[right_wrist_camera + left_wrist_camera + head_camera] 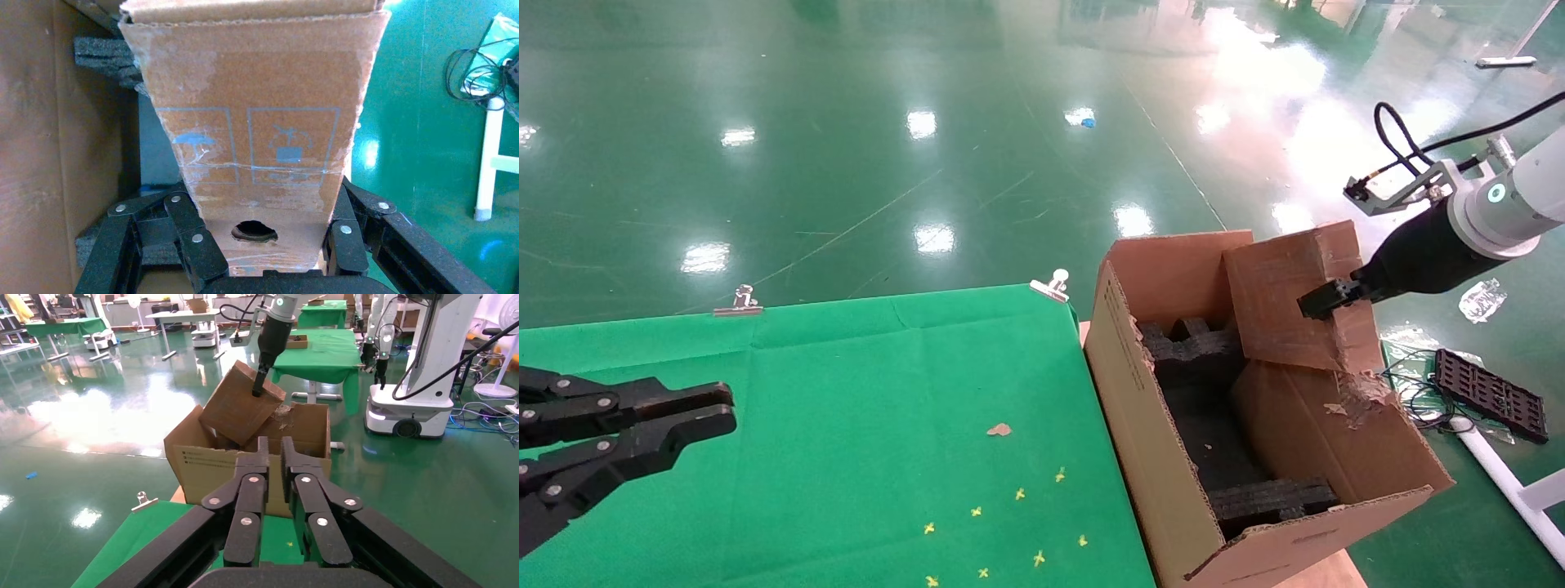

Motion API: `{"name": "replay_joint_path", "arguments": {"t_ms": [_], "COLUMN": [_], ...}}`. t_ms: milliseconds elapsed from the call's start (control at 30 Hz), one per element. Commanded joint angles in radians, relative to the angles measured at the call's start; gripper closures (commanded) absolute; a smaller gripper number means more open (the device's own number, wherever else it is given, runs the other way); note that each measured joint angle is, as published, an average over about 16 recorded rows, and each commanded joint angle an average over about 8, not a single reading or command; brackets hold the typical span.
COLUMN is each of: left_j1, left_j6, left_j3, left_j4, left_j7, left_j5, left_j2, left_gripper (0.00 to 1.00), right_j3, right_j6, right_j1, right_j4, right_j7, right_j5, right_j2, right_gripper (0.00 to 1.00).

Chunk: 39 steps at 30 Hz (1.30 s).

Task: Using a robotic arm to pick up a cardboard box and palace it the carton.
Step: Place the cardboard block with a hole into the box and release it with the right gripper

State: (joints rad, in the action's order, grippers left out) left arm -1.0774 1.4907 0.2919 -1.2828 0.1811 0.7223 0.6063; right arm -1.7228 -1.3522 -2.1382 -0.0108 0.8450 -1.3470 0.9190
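The robotic arm [1512, 196], white with a glowing ring, reaches in from the right. Its black right gripper [1324, 300] is shut on the cardboard box [1283, 298] and holds it tilted above the open carton [1152, 425]. The box's lower end dips inside the carton's far right part. In the right wrist view the fingers [183, 211] clamp both sides of the taped box [257, 79], near its round hole [253, 231]. Black foam blocks [1185, 343] line the carton. My left gripper [727, 408] hovers shut and empty over the green table at the left.
A green cloth table [846, 384] with metal clips [1052, 284] adjoins the carton's left wall. A cardboard scrap [999, 429] and yellow marks lie on it. A black tray [1491, 392], cables and a white pipe lie on the floor at the right. Other robots [422, 355] stand far off.
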Motion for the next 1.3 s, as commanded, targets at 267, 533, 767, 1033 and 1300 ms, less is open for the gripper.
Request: {"name": "replay_joint_path", "arguments": {"t_ms": [267,533,767,1033,1300], "left_j1": [0.000,0.000,0.000,0.000,-0.001], "left_j6": [0.000,0.000,-0.001,-0.001,-0.001], "left_j3": [0.001,0.001,0.001,0.002,0.002], "left_j4": [0.000,0.000,0.000,0.000,0.000], "left_j7": [0.000,-0.001,-0.001,-0.001,-0.001], "left_j5": [0.000,-0.001,-0.001,-0.001,-0.002], "left_j2": [0.000,0.000,-0.001,-0.001,-0.001], "left_gripper": [0.00,0.00,0.00,0.00,0.00], "right_j3": [-0.012,-0.026,-0.032,-0.023,-0.013], "right_j6": [-0.089,-0.127,-0.096,-0.031,0.062], "right_j1": [-0.008,0.027,0.086,0.160,0.245], "right_j4": [0.001,-0.002,-0.003,0.004,0.013], "right_j7": [0.014,0.040,0.069,0.094,0.105], "right_j5": [-0.018,-0.038,-0.047,-0.035,-0.020], "right_j2": [-0.015,-0.021,-0.018,-0.005,0.014], "right_gripper": [1.00,1.00,1.00,1.00,1.00]}}
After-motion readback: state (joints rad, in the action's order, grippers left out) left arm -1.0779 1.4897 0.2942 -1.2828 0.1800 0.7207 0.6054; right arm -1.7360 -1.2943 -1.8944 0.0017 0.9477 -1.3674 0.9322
